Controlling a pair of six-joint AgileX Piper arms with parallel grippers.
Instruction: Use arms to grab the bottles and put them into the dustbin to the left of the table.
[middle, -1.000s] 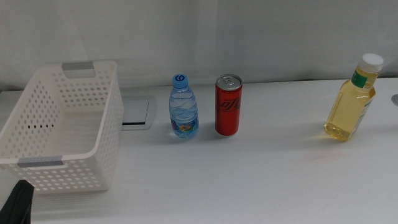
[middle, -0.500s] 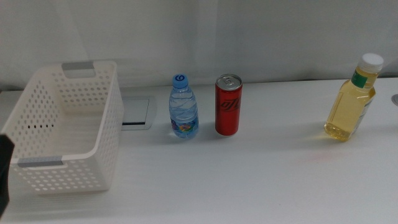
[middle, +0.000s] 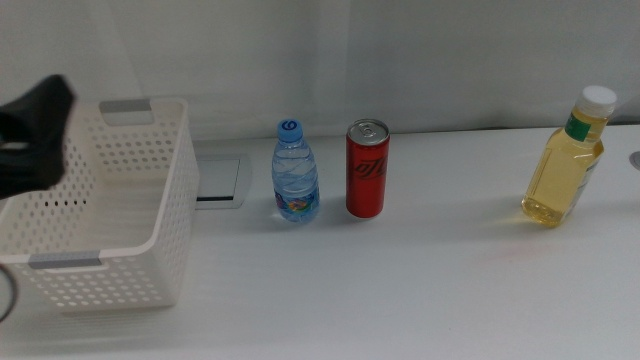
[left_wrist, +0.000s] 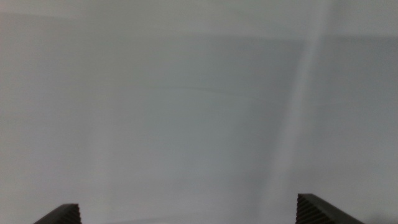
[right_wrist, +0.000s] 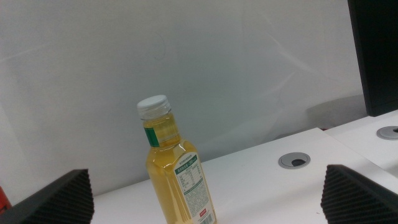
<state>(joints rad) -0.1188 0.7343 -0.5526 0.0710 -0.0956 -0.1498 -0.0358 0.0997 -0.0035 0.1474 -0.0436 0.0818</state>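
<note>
One claw moved | left claw (middle: 35, 125) now higher, over dustbin (middle: 170, 215)

Plain white wall (middle: 400, 50) — evenly lit (no windows).

blue bottle cap (middle: 291, 128) numbered 6

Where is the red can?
In the middle view, the red can stands upright mid-table, just right of the small water bottle, far left of the yellow bottle.
</note>
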